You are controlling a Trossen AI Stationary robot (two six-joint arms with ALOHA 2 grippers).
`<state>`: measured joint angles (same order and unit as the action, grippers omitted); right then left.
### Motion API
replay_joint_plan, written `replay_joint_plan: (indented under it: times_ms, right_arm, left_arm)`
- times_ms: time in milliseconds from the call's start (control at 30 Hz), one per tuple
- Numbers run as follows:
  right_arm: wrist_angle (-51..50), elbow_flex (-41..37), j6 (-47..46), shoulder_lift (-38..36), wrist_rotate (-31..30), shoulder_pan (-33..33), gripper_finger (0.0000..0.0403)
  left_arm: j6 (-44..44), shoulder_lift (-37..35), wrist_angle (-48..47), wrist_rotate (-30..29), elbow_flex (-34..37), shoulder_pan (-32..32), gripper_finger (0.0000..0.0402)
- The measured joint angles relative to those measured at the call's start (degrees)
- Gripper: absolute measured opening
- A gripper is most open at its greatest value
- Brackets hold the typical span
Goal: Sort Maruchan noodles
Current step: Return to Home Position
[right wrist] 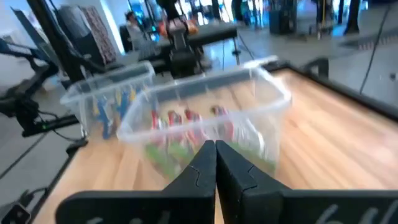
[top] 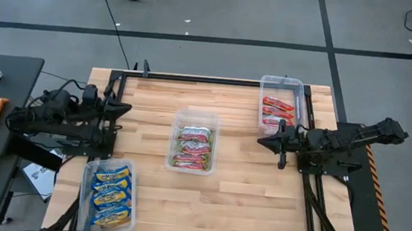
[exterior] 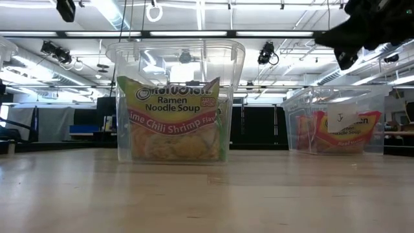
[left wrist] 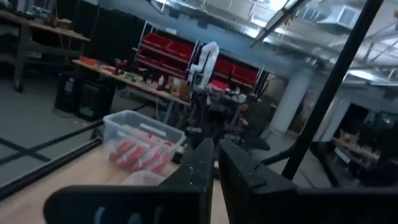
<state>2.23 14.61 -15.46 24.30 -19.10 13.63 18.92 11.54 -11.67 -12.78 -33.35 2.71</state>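
1. Wooden table (top: 236, 200) fills the middle of the high view and carries three clear tubs, with grey workshop floor around it.
2. Maruchan noodles (exterior: 169, 123) lie sorted by kind. Blue packets (top: 109, 193) are in the lower-left tub (top: 84, 195), green-pink packets (top: 193, 146) in the centre tub (top: 195, 115), and red packets (top: 275, 112) in the upper-right tub (top: 282, 85). No loose packet shows on the boards.
3. Left gripper (top: 126, 109) sits at the table's left edge, just above the blue tub in the frame. Its fingers (left wrist: 199, 165) press together with nothing between them.
4. Right gripper (top: 261, 142) sits right of centre, just below the red tub. Its fingers (right wrist: 202, 165) meet in a tight seam and hold nothing.
5. Sorting looks complete, so the step in hand is parking both arms. Done well, that likely means fingers closed, a straight pull back toward each side rail, and height above the tub rims. The right arm needs the most care, since the red tub lies nearest its path.
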Motion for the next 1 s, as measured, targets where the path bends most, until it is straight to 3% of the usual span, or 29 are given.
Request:
replay_joint_plan:
  times_ms: [167, 333, 467, 667, 767, 867, 1000]
  right_arm:
    - [-3.03, 1.23, -2.57, 0.04, -0.56, 0.00, 0.0011]
    - [-3.10, 5.57, 3.49, -2.18, 0.46, 1.45, 0.0006]
    - [-0.79, 4.17, 7.74, -7.05, 0.52, 4.19, 0.0005]
    - [-0.48, -4.54, 4.83, -15.52, -4.85, 6.19, 0.0006]
    - [-0.54, -8.09, 3.82, -20.08, -4.84, 6.19, 0.0006]
    - [-0.28, -9.45, 4.70, -24.28, -0.45, 5.66, 0.0005]
    - [0.75, -10.10, 4.08, -23.90, 8.90, 3.85, 0.0005]
  left_arm:
    - [1.44, 0.03, 4.19, 1.12, 0.01, 0.03, 0.0029]
    - [-10.94, -0.01, 3.66, 13.50, 0.01, 0.08, 0.0029]
    - [-18.06, -0.12, 3.77, 22.56, 0.03, 0.03, 0.0029]
    - [-22.30, -0.12, 3.27, 20.82, 0.25, 0.03, 0.0030]
    - [-22.51, -0.78, 8.03, 20.32, 3.56, 0.05, 0.0030]
    - [-22.94, -2.28, 14.05, 20.17, 8.32, 0.03, 0.0030]
    - [-24.48, -5.05, 18.25, 17.15, 13.57, 0.05, 0.0030]
